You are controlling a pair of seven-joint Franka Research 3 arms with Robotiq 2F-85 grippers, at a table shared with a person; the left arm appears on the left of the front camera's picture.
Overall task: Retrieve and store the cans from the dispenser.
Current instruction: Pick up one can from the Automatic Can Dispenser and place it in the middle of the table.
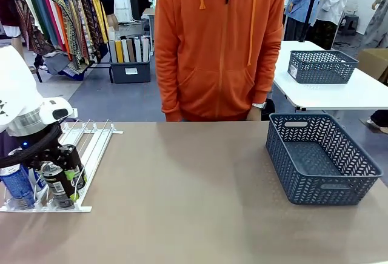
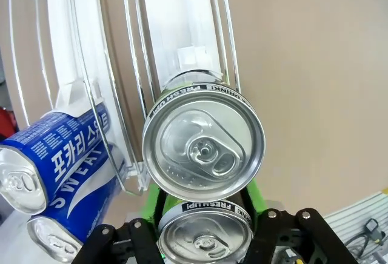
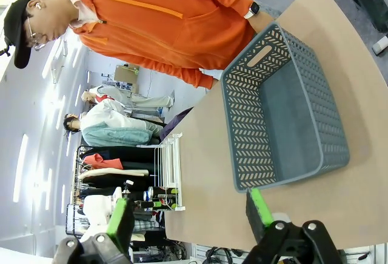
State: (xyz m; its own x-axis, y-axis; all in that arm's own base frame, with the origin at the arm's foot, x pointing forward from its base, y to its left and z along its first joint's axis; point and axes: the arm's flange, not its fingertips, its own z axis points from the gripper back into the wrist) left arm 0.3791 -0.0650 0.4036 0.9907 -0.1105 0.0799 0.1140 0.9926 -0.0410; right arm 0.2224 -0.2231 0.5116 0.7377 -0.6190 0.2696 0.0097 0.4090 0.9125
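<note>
Dispenser: clear-and-white plastic rack of long, wire-edged sloped rails (image 1: 91, 140), at the robot's-left end of the matte tan tabletop (image 1: 194, 215); a white plastic pusher block (image 2: 193, 58) sits up one rail, behind the dark cans.
Left gripper: black two-finger gripper with green pads (image 2: 203, 196), reaching down at the dispenser's front lip; its pads press against both sides of the black-rimmed silver-topped front can (image 2: 206, 240), pinching it.
Dark-can lettering: the front can's rim reads "FRESH UP!"; the second black-rimmed can (image 2: 203, 149), just behind it up the same dispenser rail, reads "FRESH UP! DRINK" in white; both tops are bright aluminium with pull tabs.
Blue-can lettering: two glossy blue-and-white cans (image 2: 60, 149) stand in the dispenser's neighbouring rail; the rear one carries Korean script "포카리" and the front one "SWEAT" in white, with fine print too small to read.
Right gripper: matching black gripper with green pads (image 3: 189, 202), well apart from the dispenser; fingers spread wide.
Basket: blue-grey plastic basket with herringbone lattice walls and slot handles (image 1: 282, 155), well apart from the dispenser, at the tabletop's opposite end.
Person: figure in an orange zip hoodie with drawstrings (image 1: 218, 46), standing at the table's far edge, beyond the dispenser and toward the basket's side of it.
</note>
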